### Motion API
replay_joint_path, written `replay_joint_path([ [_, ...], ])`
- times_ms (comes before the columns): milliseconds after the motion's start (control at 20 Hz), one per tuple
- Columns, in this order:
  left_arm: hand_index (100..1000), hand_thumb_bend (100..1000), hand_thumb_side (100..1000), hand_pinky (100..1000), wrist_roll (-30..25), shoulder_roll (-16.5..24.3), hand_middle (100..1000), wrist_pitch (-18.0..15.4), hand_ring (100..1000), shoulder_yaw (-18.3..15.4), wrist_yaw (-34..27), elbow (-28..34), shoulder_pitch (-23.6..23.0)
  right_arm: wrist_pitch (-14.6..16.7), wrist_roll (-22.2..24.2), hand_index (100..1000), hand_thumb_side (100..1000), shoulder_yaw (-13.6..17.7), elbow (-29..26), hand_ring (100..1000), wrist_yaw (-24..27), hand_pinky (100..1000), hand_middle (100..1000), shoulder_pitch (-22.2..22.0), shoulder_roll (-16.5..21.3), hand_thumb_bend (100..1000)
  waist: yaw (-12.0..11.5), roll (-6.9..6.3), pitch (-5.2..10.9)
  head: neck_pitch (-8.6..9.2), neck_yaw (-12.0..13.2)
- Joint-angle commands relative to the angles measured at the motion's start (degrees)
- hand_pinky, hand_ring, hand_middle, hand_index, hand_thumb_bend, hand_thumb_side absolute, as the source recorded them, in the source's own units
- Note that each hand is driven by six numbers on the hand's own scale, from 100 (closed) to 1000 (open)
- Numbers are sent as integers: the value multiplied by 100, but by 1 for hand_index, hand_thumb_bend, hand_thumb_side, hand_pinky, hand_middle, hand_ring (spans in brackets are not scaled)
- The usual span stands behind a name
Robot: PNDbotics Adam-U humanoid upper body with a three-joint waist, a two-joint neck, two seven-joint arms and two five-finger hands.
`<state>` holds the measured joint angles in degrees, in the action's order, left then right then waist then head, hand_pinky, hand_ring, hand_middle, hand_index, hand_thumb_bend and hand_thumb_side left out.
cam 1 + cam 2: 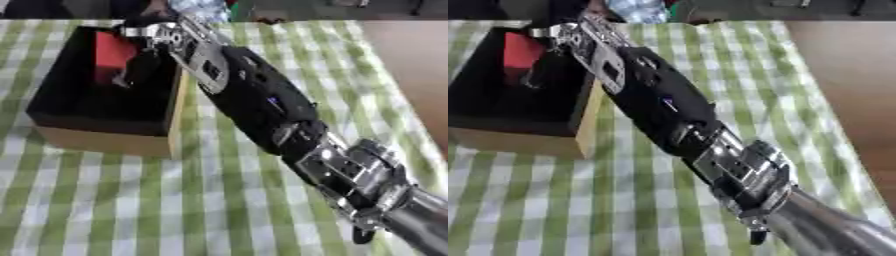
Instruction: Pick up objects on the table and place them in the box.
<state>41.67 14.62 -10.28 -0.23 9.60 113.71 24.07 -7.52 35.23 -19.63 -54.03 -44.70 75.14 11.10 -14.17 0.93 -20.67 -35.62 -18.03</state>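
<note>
Now, the green-and-white checked tablecloth (131,210) fills most of the view, and on its left side sits the wooden box with a black-lined inside (105,107). The robot's right arm (262,105), black with silver joints, comes up from the lower right corner and stretches right across to the box. Its right hand (144,50) hangs over the box's far right corner, fingers pointing down into the opening. Right beside those fingers, inside the box against the far wall, there's a red object (114,52). Whether the fingers are wrapped round it, just touching it, or already clear of it, I cannot tell; the hand and the dark lining run together there. The left hand shows in neither view.

This looks like the placing step, right at the drop. If the red piece is in the grasp, the next move calls for letting it go and lifting straight up, clear of the box's wooden wall (178,107), before swinging back toward the cloth.
</note>
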Motion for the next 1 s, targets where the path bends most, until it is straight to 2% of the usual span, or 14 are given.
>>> replay_joint_path([
  [50,629,100,769,634,-4,60,687,8,742,-26,-21,89,17,184,-99,1000,751,26,-116,1000,-486,1000,1000,141,127,349,0,18,45,38,14],
  [150,629,100,768,633,0,61,685,14,741,-29,-19,89,19,310,-122,1000,709,46,-83,1000,-649,1000,1000,126,122,339,10,15,47,39,19],
  [250,629,100,767,633,9,57,685,15,741,-33,-18,89,22,423,-65,1000,539,49,-57,1000,-688,1000,1000,118,106,282,16,10,47,38,18],
  [300,629,100,766,633,13,56,684,16,741,-33,-19,89,21,459,-21,1000,404,53,-51,1000,-679,1000,1000,117,103,179,19,6,46,35,17],
  [350,629,100,765,633,13,54,682,17,740,-34,-19,89,21,466,20,1000,203,62,-48,1000,-660,1000,1000,115,100,100,22,3,46,32,18],
  [400,629,100,766,633,13,52,681,17,740,-35,-18,89,24,459,61,1000,102,74,-48,1000,-620,1000,996,112,96,100,24,-1,46,32,18],
  [450,629,100,766,633,14,50,681,17,740,-35,-19,89,27,445,107,1000,135,92,-58,1000,-536,1000,993,106,91,100,25,-3,45,35,20],
  [500,630,100,767,633,13,48,680,17,740,-35,-20,89,27,426,150,1000,232,106,-80,1000,-423,1000,993,101,93,100,27,-5,44,37,23],
  [550,629,100,767,633,12,48,679,18,739,-37,-19,89,27,403,173,1000,451,105,-116,1000,-324,1000,995,100,105,253,30,-5,45,36,27],
  [600,629,100,769,633,14,48,678,18,739,-40,-18,89,27,380,173,1000,624,88,-161,1000,-263,1000,995,102,121,287,33,-5,45,33,31],
  [650,629,100,770,633,16,45,677,18,739,-42,-18,89,29,349,127,1000,675,73,-212,1000,-229,1000,986,105,136,284,37,-6,45,33,34],
  [900,625,100,773,633,24,51,674,25,738,-57,-11,89,14,85,-237,1000,721,60,-722,1000,164,998,933,115,373,100,75,-14,55,24,79],
  [1000,625,100,774,633,36,66,675,32,739,-67,-4,89,-10,-66,-374,1000,778,53,-1217,993,503,975,904,102,640,100,108,-3,69,15,131],
])
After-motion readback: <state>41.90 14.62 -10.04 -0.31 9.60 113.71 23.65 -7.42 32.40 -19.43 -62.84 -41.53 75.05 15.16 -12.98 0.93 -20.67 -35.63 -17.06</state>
